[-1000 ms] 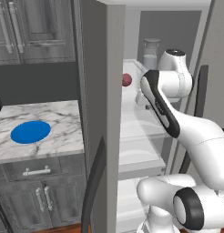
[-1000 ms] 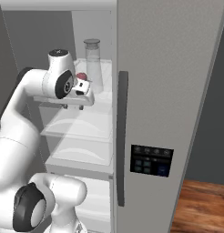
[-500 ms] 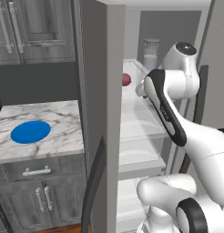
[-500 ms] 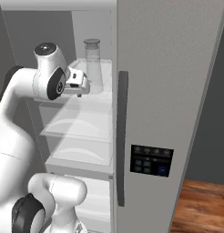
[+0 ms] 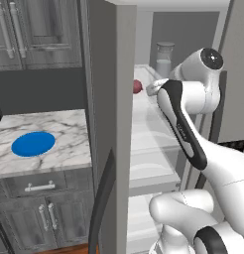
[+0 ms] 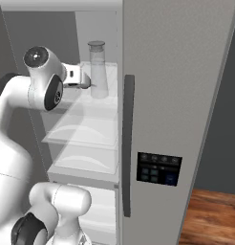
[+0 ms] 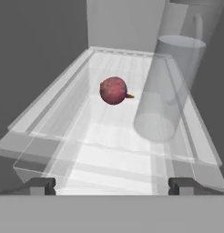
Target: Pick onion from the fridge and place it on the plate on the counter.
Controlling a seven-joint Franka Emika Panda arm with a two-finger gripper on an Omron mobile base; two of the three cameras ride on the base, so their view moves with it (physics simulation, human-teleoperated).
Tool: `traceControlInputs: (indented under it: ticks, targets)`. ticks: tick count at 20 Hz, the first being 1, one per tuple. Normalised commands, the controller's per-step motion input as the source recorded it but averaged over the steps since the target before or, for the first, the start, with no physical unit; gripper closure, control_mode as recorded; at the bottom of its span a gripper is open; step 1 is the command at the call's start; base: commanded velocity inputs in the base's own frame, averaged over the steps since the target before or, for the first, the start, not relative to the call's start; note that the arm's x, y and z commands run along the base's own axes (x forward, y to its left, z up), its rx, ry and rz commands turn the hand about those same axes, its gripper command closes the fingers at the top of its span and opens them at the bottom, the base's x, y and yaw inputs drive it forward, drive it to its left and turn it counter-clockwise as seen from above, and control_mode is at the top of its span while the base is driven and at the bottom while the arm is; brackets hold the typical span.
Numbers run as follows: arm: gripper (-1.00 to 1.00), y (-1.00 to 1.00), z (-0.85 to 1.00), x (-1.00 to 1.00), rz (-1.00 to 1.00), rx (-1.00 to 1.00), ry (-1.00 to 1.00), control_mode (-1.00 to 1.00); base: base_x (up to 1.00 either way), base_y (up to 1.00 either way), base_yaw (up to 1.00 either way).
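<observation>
The fridge [image 5: 111, 74] stands open, its grey door edge near me with the long dark curved handle [image 5: 101, 203] low down, and the white arm reaches up into it at the level of an upper glassy shelf [image 7: 114, 136]. On that shelf sits the onion [image 7: 114, 90], a small dark reddish ball with a little stub on one side, resting toward the middle of the shelf and a bit back from its front edge. From the left side it peeks out past the door edge [image 5: 137, 86], just ahead of the arm's hand. Beside the onion stands a tall clear glass jar [image 7: 166, 86], close to it but not touching; from the right side the same jar [image 6: 98, 69] is plain to see, upright on the shelf with its lid on. The gripper [image 7: 112, 185] hangs at the front lip of the shelf with its two dark tips far apart and nothing between them; the onion lies well ahead of them, untouched. Off to the left of the fridge, the marble counter [image 5: 69, 144] carries the flat blue plate [image 5: 33, 143], bare on top, above grey cabinets with silver bar handles [image 5: 38, 187].
</observation>
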Motion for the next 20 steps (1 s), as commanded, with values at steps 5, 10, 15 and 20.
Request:
traceControlInputs:
  ticks: [5,10,15,20]
  targets:
    - [-1.00,0.04,0.05,0.38,0.03,0.00,-0.12,-1.00,0.00,0.00,0.00]
    - [-1.00,0.05,0.03,0.42,0.00,0.00,-0.03,-1.00,0.00,0.00,0.00]
    - [-1.00,0.01,0.19,0.39,0.00,0.00,0.07,-1.00,0.00,0.00,0.00]
    - [-1.00,0.12,0.12,0.31,-0.02,0.00,0.15,-1.00,0.00,0.00,0.00]
